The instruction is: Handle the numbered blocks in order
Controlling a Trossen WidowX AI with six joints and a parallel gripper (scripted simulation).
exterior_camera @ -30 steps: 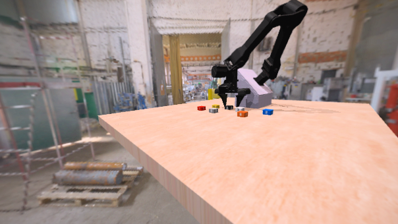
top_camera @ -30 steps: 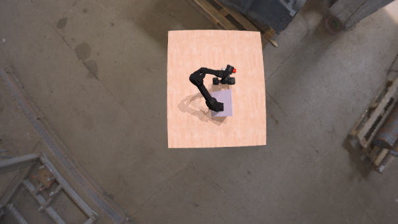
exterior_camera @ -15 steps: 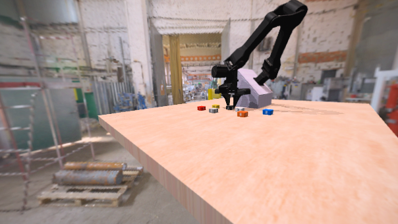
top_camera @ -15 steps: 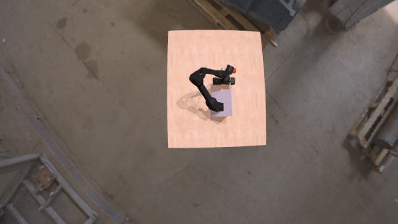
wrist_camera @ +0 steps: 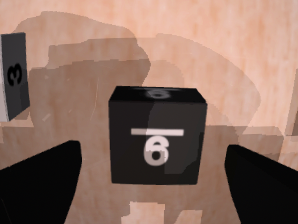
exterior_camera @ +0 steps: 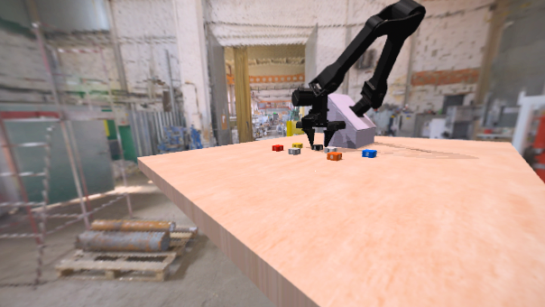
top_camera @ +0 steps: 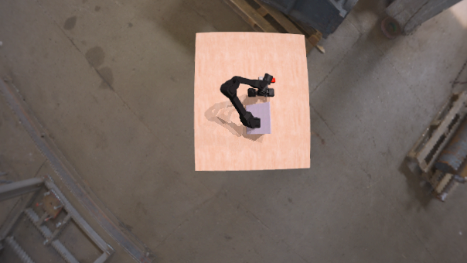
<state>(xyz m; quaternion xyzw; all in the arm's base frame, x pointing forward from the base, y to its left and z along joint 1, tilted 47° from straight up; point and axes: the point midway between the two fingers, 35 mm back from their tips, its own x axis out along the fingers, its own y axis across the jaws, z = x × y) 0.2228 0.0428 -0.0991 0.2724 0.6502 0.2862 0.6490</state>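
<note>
Hand (top_camera: 261,93) (exterior_camera: 318,144) (wrist_camera: 154,155) released; you could misread the black block (exterior_camera: 317,147) (wrist_camera: 125,165) between the fingers, likely an inverted 9, and wrongly lift it.

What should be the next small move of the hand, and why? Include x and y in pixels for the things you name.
Probably lower the open hand (top_camera: 261,93) (exterior_camera: 318,144) (wrist_camera: 154,155) slightly: its fingertips flank the black block (exterior_camera: 318,147) (wrist_camera: 127,160) without touching, but seem only about level with its top.

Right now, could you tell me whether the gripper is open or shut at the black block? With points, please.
Open: in the wrist view, the gripper (exterior_camera: 318,144) (wrist_camera: 154,155) has its fingers apart, with gaps on both sides of the black block (wrist_camera: 156,142).
</note>
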